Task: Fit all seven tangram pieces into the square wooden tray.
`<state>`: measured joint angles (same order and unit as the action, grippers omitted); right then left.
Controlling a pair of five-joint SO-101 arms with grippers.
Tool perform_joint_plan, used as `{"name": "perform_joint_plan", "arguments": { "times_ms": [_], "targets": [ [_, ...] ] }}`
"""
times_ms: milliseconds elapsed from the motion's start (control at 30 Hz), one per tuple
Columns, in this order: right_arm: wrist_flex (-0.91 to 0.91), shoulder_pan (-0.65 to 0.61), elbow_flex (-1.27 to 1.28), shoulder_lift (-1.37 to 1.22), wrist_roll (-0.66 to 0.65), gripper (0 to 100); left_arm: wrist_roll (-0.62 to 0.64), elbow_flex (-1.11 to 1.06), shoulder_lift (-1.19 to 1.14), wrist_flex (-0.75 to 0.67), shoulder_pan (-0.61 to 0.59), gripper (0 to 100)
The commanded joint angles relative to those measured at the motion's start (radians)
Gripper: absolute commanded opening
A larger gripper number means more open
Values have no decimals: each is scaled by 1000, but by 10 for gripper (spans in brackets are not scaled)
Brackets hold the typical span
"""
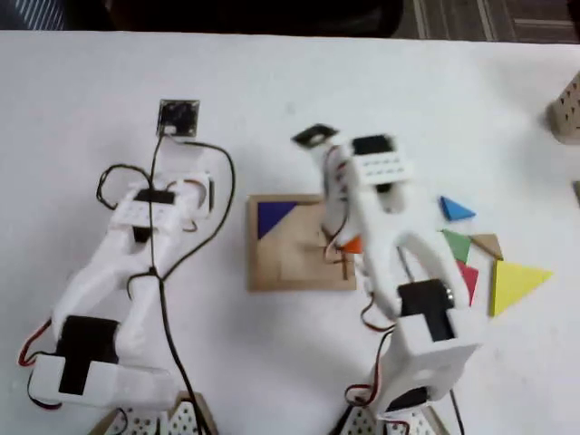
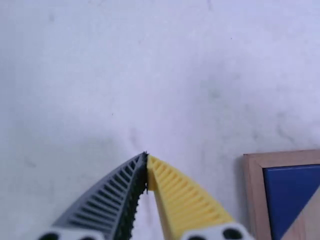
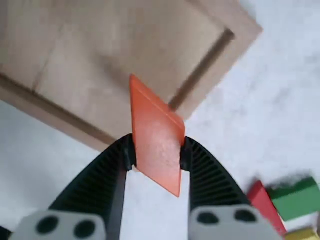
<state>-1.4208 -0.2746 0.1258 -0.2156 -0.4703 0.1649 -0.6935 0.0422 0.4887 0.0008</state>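
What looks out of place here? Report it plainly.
The orange wooden parallelogram piece is gripped standing on edge and tilted in the right end effector, over the edge of the square wooden tray rather than lying flat inside. Nothing looks damaged or spilled.

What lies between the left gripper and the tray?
Only bare table separates the left gripper from the tray, seen in the left wrist view.

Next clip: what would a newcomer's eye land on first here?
The orange piece clamped in the right gripper, above the right edge of the wooden tray. Then the dark blue triangle lying in the tray's far left corner, and the big yellow triangle among loose pieces right of the tray.
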Motion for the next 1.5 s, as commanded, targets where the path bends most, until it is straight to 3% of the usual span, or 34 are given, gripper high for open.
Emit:
{"name": "perform_joint_plan", "arguments": {
  "times_ms": [0, 133, 333, 567, 667, 733, 833, 967, 1033, 1200, 1467],
  "targets": [
    [131, -91, 49, 58, 32, 63, -12, 61, 8, -32, -10, 28],
    [197, -160, 94, 58, 26, 76, -12, 63, 8, -32, -10, 28],
    [197, -157, 94, 65, 25, 231, -12, 74, 7, -31, -10, 28],
    [84, -143, 64, 136, -25, 165, -12, 74, 7, -31, -10, 28],
    [15, -76, 64, 203, -15, 135, -12, 74, 8, -29, -10, 28],
    [19, 2, 107, 246, 68, 114, -54, 71, 13, -25, -5, 28],
    [97, 97, 239, 309, 124, 85, -170, 69, 13, -21, 5, 24],
    [222, 242, 437, 424, 143, 12, -184, 77, 19, 58, 54, 24],
    [254, 323, 526, 519, 155, 22, -187, 71, 56, 103, 82, 24],
    [346, 410, 778, 782, 149, 17, -189, 5, 214, 195, 216, 23],
    [346, 521, 884, 1015, 152, 18, -180, -190, 424, 173, 601, 24]
  ]
}}
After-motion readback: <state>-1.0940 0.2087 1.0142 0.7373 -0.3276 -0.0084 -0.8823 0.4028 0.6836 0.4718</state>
